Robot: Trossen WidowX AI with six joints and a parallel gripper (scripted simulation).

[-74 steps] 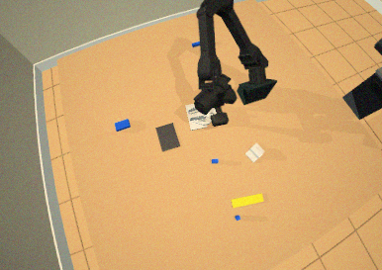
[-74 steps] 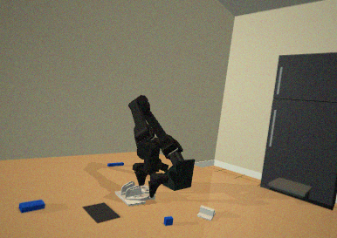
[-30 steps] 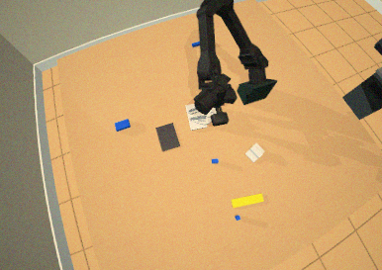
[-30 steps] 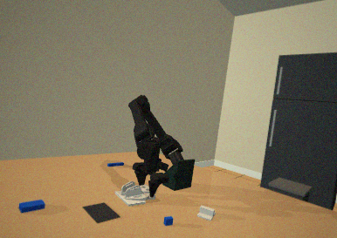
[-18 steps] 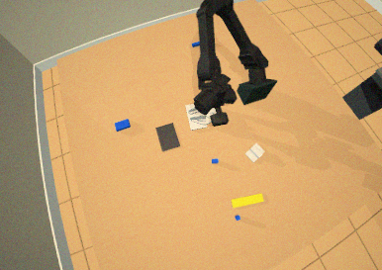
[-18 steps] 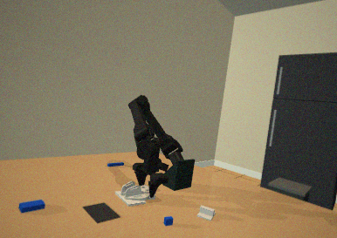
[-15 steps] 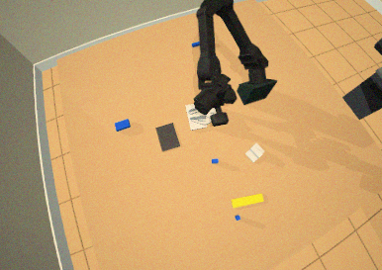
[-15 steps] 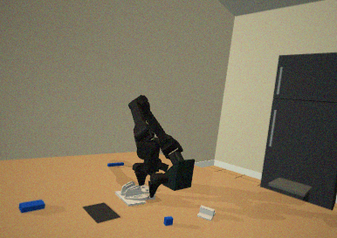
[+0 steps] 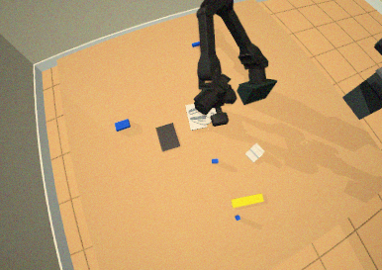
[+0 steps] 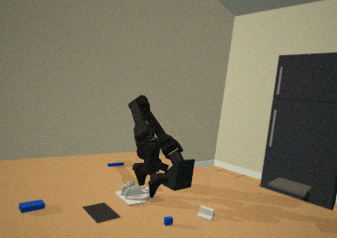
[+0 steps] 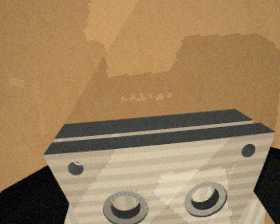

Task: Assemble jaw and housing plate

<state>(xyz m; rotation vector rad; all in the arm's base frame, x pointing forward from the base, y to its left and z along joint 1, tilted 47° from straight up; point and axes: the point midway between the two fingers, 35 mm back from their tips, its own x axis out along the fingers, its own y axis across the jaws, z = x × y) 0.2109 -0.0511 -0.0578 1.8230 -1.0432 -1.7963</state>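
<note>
My gripper [image 9: 212, 113] [image 10: 146, 189] [image 11: 157, 160] is shut on the housing plate [image 11: 163, 172]. The plate has a pale face with two ringed holes, two small dark holes and a dark stepped edge, and sits between the black fingers in the wrist view. The top and exterior views do not show it clearly. The gripper is low over the white base [image 9: 194, 125] [image 10: 133, 202], whose far right part it hides. Pale grey jaw pieces [image 10: 127, 188] show on the base beside the fingers. The pins, stubs and gear teeth cannot be made out, nor whether the teeth mesh.
A dark flat rectangle [image 9: 168, 136] [image 10: 101, 212] lies beside the base. A small white grooved piece [image 9: 254, 152] [image 10: 206, 213], a yellow bar [image 9: 247, 201] and blue blocks, including a long one [image 9: 123, 125] [image 10: 31, 206] and a small one [image 9: 215, 161] [image 10: 168, 221], lie around.
</note>
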